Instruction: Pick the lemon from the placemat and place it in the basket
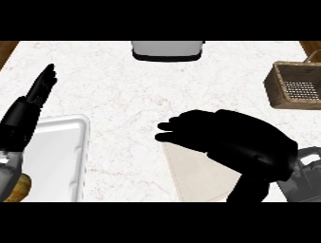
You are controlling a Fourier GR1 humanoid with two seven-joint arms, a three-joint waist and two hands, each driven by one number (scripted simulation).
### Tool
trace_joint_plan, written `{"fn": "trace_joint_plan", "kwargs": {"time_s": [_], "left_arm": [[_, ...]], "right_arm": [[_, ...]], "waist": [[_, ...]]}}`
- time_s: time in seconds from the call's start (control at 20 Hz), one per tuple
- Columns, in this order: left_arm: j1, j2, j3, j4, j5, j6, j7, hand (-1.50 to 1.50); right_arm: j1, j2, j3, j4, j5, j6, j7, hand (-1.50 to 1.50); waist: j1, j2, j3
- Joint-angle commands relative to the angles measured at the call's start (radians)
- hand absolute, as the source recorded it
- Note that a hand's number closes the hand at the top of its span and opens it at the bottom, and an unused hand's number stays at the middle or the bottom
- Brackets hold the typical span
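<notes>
Marble counter [121, 85], right hand [240, 137] over placemat [195, 178], lemon hidden

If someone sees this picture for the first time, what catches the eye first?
The big black right hand dominates, over the pale placemat at centre-right, hiding whatever lies under it. Next come the wicker basket at the upper right and the left hand, resting open, fingers up, over the white tray at the left.

Only one view is given, from the robot's head. It looks steeply down on the counter [114, 95] from near. The counter's far edge lies at the top, the basket [300, 102] at upper right.
</notes>
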Motion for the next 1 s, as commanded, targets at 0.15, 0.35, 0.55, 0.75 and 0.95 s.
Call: {"fn": "trace_joint_plan", "kwargs": {"time_s": [0.15, 0.35, 0.55, 0.75, 0.95], "left_arm": [[0.004, 0.019, 0.042, 0.021, 0.020, -0.050, -0.041, 0.00], [0.022, -0.004, 0.040, 0.012, 0.005, -0.051, -0.031, 0.00], [-0.008, -0.040, 0.039, 0.031, -0.036, -0.042, -0.025, 0.00], [0.005, -0.087, 0.018, 0.060, -0.084, -0.029, -0.051, 0.00], [-0.019, -0.044, 0.082, -0.007, -0.055, -0.070, 0.013, 0.00]], "right_arm": [[-0.205, -0.098, 0.000, 0.099, -0.134, 0.356, 0.079, -1.50], [-0.257, -0.074, -0.005, 0.196, -0.114, 0.455, 0.076, -1.50], [-0.264, -0.049, -0.025, 0.253, -0.047, 0.497, 0.047, -1.50], [-0.221, -0.013, 0.023, 0.287, 0.113, 0.466, -0.079, -1.50], [-0.195, 0.042, 0.086, 0.354, 0.259, 0.414, -0.142, -1.50]], "waist": [[0.002, 0.006, 0.003], [0.004, 0.008, 0.004], [-0.003, 0.008, 0.005], [-0.002, 0.010, 0.005], [0.004, 0.009, 0.006]]}}
